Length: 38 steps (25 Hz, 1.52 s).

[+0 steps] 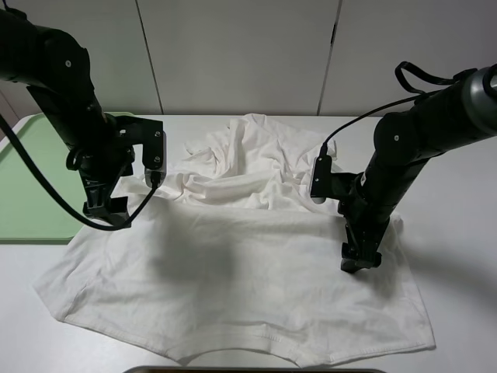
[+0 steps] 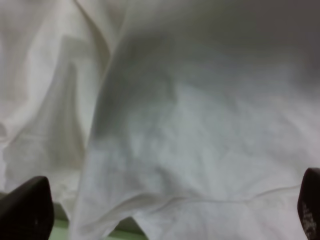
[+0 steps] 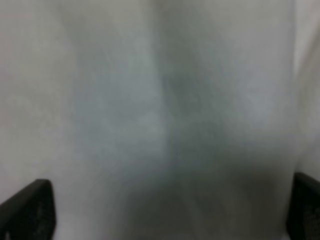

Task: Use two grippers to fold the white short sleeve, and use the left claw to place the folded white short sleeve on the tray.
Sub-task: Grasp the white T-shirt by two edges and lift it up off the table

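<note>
Covering the white table (image 1: 458, 194), the white short sleeve (image 1: 248, 272) lies under the wide-open left tool (image 1: 107, 211) and right tool (image 1: 359, 261).

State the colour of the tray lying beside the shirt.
The tray is light green, seen best in the exterior high view.

White short sleeve (image 1: 256, 272), pale green tray (image 1: 23, 183)

The left arm (image 1: 66, 93) comes in from the far left and bends steeply down, the left gripper (image 1: 105, 208) pointing downward with its fingers (image 2: 25, 210) spread wide. The right arm (image 1: 419, 132) slopes down from the right side, elbow bent, the right gripper (image 1: 359, 260) aimed straight down and set low, its fingertips (image 3: 27, 212) likewise wide apart.
</note>
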Available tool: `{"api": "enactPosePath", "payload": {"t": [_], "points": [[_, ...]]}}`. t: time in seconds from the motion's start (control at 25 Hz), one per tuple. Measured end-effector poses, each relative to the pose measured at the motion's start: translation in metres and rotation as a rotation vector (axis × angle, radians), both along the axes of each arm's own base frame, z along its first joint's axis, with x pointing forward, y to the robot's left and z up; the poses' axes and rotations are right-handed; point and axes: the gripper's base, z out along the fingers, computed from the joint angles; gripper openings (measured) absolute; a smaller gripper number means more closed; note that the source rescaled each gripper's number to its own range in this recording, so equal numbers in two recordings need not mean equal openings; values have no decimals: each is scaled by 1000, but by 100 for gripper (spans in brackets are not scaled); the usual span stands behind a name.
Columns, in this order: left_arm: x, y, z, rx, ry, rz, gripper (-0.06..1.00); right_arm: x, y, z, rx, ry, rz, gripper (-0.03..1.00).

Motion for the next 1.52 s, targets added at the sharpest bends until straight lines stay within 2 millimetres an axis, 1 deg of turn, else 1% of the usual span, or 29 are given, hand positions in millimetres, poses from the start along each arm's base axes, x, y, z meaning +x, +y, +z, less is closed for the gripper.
{"api": "enactPosePath", "payload": {"t": [0.12, 0.32, 0.76, 0.88, 1.08, 1.36, 1.52], "points": [[0, -2, -6, -4, 20, -18, 97, 0, 0, 0, 1, 4, -3, 100], [4, -4, -25, 9, 53, -87, 97, 1, 0, 0, 0, 7, -3, 100], [11, -8, -56, 15, 59, -110, 97, 1, 1, -1, 6, 11, -10, 100], [14, -8, -60, 9, 41, -110, 97, 1, 1, -1, 7, 11, -11, 100], [19, -11, -59, -11, -19, -111, 97, 1, 2, -1, 12, 13, -16, 100], [16, -9, -73, 10, 45, -110, 96, 1, 2, -1, 14, 14, -18, 100], [16, -9, -74, 11, 48, -110, 91, 1, 2, -1, 14, 14, -19, 100]]}}
